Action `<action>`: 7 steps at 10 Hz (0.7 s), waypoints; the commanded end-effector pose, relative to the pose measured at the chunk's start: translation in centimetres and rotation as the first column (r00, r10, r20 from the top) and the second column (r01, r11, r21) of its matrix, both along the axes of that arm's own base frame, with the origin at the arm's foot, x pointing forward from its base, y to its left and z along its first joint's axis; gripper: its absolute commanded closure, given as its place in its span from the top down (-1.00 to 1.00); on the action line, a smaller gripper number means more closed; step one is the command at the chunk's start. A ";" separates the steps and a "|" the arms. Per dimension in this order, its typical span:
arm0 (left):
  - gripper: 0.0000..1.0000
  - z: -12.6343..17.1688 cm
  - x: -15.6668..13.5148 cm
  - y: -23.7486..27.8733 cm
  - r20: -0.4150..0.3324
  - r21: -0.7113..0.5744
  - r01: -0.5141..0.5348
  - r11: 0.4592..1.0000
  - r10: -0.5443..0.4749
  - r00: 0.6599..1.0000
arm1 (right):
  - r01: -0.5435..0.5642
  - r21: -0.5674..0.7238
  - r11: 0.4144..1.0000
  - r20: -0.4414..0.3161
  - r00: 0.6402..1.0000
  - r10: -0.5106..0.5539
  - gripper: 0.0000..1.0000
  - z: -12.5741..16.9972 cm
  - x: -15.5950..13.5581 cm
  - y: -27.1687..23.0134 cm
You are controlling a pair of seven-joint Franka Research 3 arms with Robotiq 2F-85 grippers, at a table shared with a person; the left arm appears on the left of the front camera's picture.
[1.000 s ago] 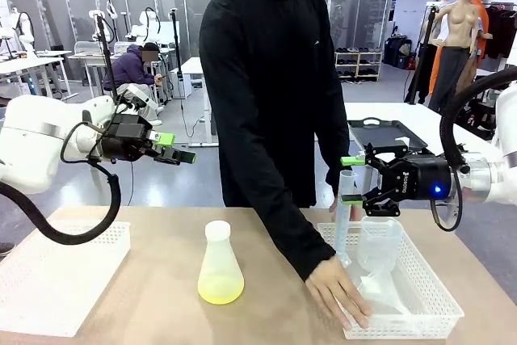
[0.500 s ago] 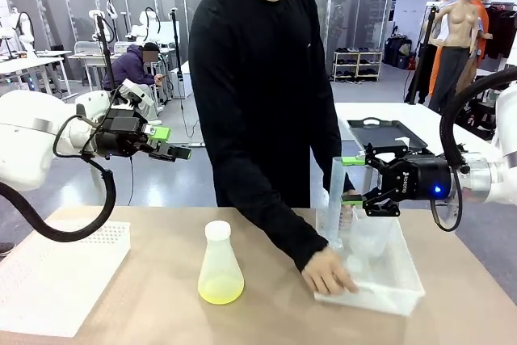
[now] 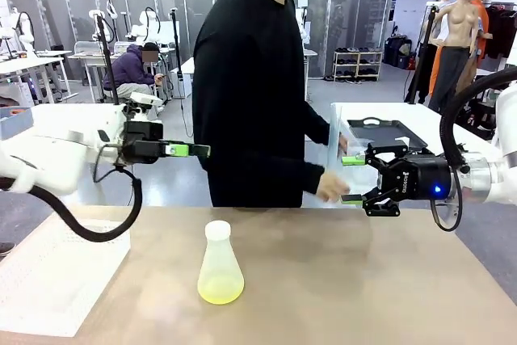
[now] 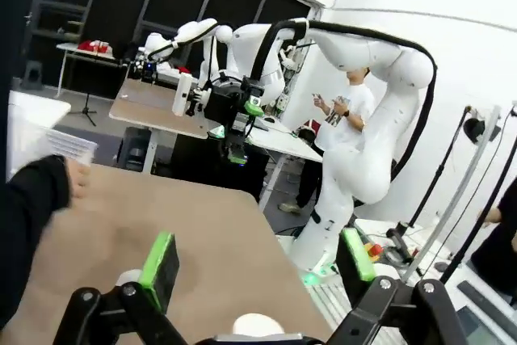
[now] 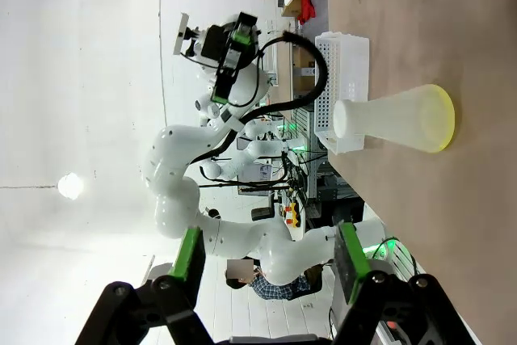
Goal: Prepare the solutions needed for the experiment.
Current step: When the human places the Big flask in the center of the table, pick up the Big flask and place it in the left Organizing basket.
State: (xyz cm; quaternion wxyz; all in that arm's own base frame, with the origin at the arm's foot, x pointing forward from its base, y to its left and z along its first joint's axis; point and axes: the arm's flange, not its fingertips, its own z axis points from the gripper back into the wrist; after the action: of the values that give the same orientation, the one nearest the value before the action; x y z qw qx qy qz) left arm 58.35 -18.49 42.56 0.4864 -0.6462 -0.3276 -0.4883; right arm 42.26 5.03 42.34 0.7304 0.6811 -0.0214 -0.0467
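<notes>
Front view, nearest first: the flask (image 3: 220, 258) stands upright in the middle of the bench (image 3: 347, 288), where it was a second ago. The solution (image 3: 220, 288) is a shallow yellow-green layer at its bottom. A white basket (image 3: 48, 280) lies at the bench's left edge. The bench's right side held a second basket (image 3: 342, 131) of clear labware a second ago and is now bare. The person's hand (image 3: 331, 187) has lifted that basket, which shows as a pale blur before their torso, just beside the right claw (image 3: 346, 179). That claw has not moved; its jaws stand apart on nothing. The left claw (image 3: 200, 150), also apart and empty, has swung level to point towards the person. My reading: the measuring ware is leaving the bench, so only the flask remains to work with, and neither claw is near it.
</notes>
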 end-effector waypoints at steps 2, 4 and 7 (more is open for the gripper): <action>1.00 0.0 0.0 0.0 0.000 0.000 0.000 1.000 0.000 1.000 | -0.005 0.008 1.000 0.004 1.000 0.005 0.63 0.0 0.0 -0.1; 1.00 0.0 0.0 0.0 0.000 0.000 0.000 1.000 0.000 1.000 | -0.005 0.008 1.000 0.004 1.000 0.005 0.63 0.0 0.0 -0.1; 1.00 -0.3 0.9 -0.2 0.007 -0.002 0.001 1.000 -0.001 1.000 | -0.005 0.008 1.000 0.004 1.000 0.005 0.63 0.0 0.0 -0.1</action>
State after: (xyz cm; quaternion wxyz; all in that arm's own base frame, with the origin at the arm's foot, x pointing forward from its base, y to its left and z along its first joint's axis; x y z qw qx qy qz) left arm 59.08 -18.53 42.44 0.4848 -0.6449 -0.3298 -0.4902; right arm 42.26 5.03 42.33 0.7305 0.6810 -0.0213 -0.0467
